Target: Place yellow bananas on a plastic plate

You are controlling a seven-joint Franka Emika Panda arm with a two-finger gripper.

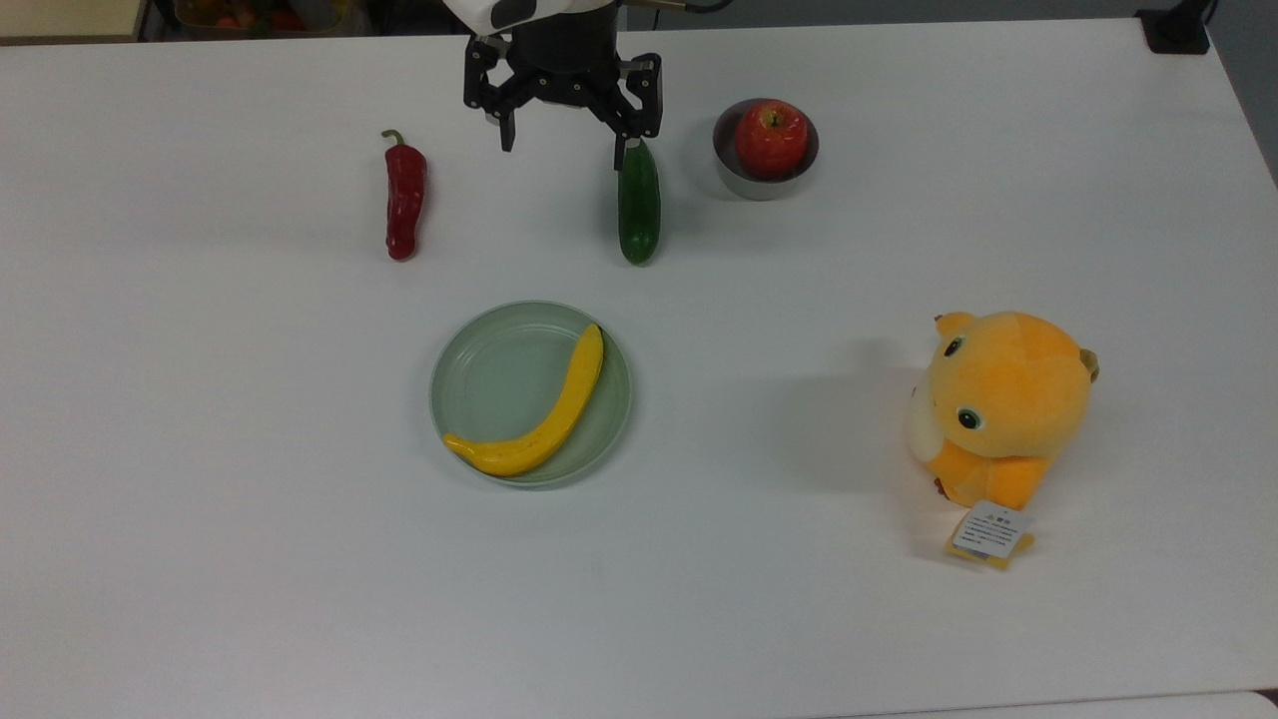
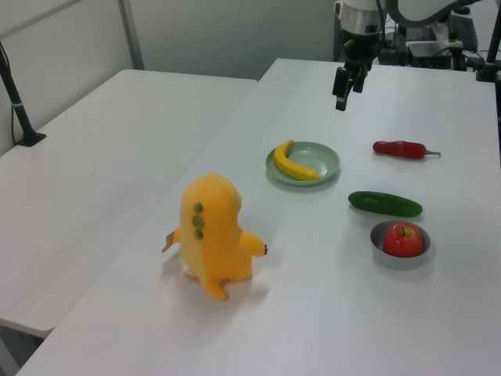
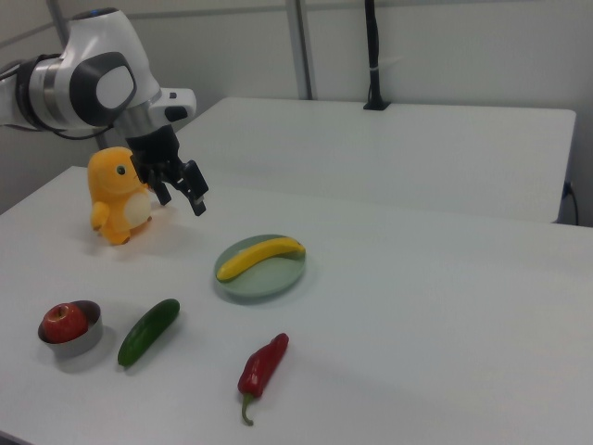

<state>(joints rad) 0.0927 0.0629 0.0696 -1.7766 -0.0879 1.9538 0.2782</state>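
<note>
A long curved yellow banana (image 1: pixel 539 414) (image 2: pixel 293 164) (image 3: pixel 261 255) lies across the pale mint-green plate (image 1: pixel 489 379) (image 2: pixel 322 160) (image 3: pixel 271 280), its ends near the rim. The plate rests on the white table near the middle. My gripper (image 1: pixel 564 147) (image 2: pixel 341 88) (image 3: pixel 182 197) hangs in the air well away from the plate, toward the top view's upper edge, between the pepper and the cucumber. Its fingers are spread wide, open, with nothing between them.
A red chili pepper (image 1: pixel 404 195) (image 3: pixel 264 363) and a green cucumber (image 1: pixel 639 205) (image 2: pixel 385 204) lie beyond the plate. A small metal bowl (image 1: pixel 734 180) holds a red apple (image 1: pixel 771 138). An orange-yellow plush toy (image 1: pixel 1003 409) (image 2: pixel 211 235) sits at the top view's right.
</note>
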